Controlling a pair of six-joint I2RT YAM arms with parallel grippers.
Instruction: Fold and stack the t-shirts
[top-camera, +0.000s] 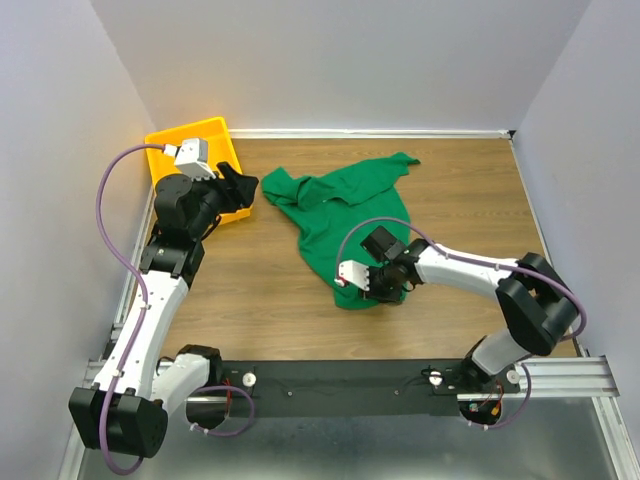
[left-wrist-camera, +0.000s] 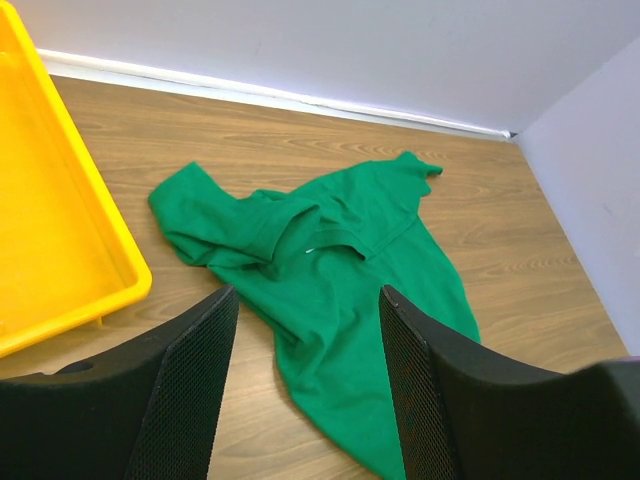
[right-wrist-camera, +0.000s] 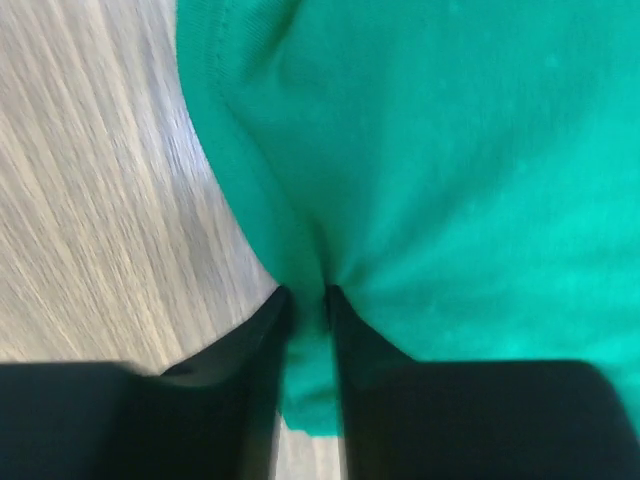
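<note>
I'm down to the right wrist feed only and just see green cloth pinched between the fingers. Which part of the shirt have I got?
Observer: The right gripper is shut on the end of the t-shirt nearest the arm bases, right at its edge.
Operator: Is the rest spread flat?
Observer: No. It lies crumpled, running from your grip toward the far wall, with the sleeves bunched at the far end.
Operator: Where's the left arm?
Observer: The left gripper is open and holds nothing. It is beside the yellow tray, near the shirt's left sleeve.
</note>
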